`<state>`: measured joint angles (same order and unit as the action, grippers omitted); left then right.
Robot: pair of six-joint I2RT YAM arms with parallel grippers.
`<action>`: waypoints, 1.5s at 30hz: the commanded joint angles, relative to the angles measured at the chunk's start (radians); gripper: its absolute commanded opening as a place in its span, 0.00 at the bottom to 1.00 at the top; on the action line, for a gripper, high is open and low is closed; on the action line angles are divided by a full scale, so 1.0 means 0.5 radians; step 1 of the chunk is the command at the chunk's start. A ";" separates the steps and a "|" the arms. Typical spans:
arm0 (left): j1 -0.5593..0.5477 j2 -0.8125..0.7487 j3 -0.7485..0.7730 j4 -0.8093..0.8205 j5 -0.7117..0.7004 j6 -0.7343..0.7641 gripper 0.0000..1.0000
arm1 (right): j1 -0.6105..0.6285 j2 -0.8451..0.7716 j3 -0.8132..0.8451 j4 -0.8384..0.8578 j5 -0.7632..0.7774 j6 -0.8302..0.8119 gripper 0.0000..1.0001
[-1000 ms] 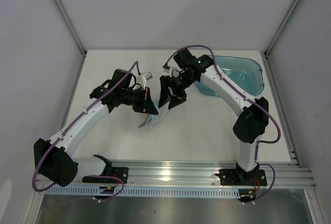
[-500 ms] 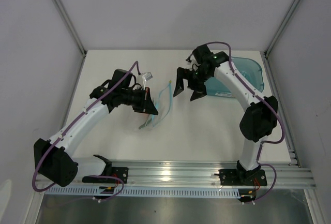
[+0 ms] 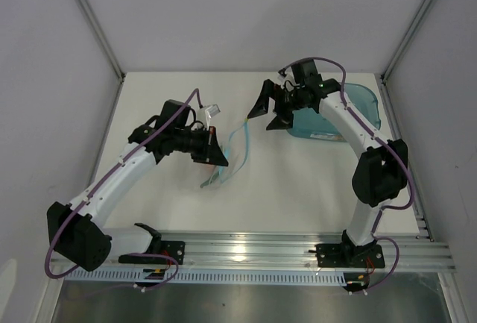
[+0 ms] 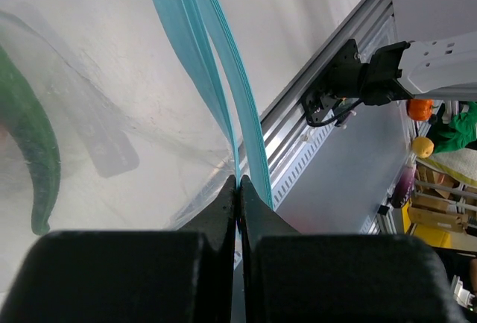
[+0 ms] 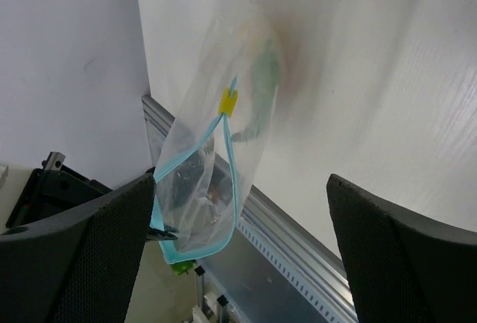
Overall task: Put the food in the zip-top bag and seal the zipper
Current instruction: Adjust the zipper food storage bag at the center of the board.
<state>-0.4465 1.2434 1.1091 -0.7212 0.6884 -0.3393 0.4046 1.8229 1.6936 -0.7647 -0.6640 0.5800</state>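
The clear zip-top bag [image 3: 227,160] hangs from my left gripper [image 3: 216,154], which is shut on its light blue zipper [image 4: 240,125] at one end. The two zipper strips stand apart, so the mouth is open. The dark green cucumber-like piece [image 4: 41,155] lies inside the bag. In the right wrist view the bag [image 5: 212,159] shows the green piece [image 5: 262,84] and a blurred pinkish shape beside it; the cream piece is not clear. My right gripper [image 3: 270,110] is open and empty, apart from the bag, to its upper right.
The teal-blue oval tub [image 3: 350,103] stands at the back right, just behind my right gripper. The aluminium rail [image 3: 246,248] runs along the table's near edge. Grey walls close the left, right and back sides.
My right gripper has left the bag's mouth and moved up and to the right, toward the tub. The left gripper has kept its hold on the zipper.
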 commanded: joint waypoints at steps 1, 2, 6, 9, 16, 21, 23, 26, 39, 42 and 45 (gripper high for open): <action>-0.024 -0.069 0.083 -0.006 0.062 0.022 0.01 | 0.007 0.011 0.098 0.119 0.023 0.049 0.96; -0.027 -0.069 0.077 -0.009 0.059 0.028 0.01 | 0.010 0.023 0.110 0.121 0.048 0.055 0.95; -0.040 -0.075 0.080 -0.015 0.059 0.037 0.00 | 0.022 0.109 0.107 0.195 0.061 0.199 0.82; -0.052 -0.075 0.086 -0.021 0.053 0.050 0.00 | 0.065 0.168 0.184 0.161 0.091 0.211 0.77; -0.061 -0.078 0.098 -0.042 0.041 0.071 0.01 | 0.139 0.293 0.242 0.130 0.073 0.294 0.57; -0.064 -0.079 0.095 -0.061 0.025 0.102 0.01 | 0.173 0.318 0.242 0.130 0.046 0.328 0.50; -0.064 -0.082 0.077 -0.067 0.013 0.117 0.01 | 0.188 0.315 0.242 0.109 0.058 0.334 0.44; -0.064 -0.079 0.086 -0.076 -0.011 0.139 0.01 | 0.191 0.309 0.233 0.078 0.076 0.352 0.23; -0.092 -0.305 0.107 0.037 -0.440 0.273 0.16 | 0.262 0.290 0.647 -0.458 0.474 0.411 0.00; -0.101 -0.358 0.132 0.138 -0.527 0.286 0.36 | 0.307 0.309 0.736 -0.566 0.542 0.438 0.00; -0.165 -0.358 0.168 0.221 -0.618 0.307 0.53 | 0.354 0.306 0.770 -0.624 0.631 0.475 0.00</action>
<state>-0.4988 1.0763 1.1427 -0.7025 0.4587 -0.2203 0.5541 1.9823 2.0384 -0.9798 -0.4202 0.7868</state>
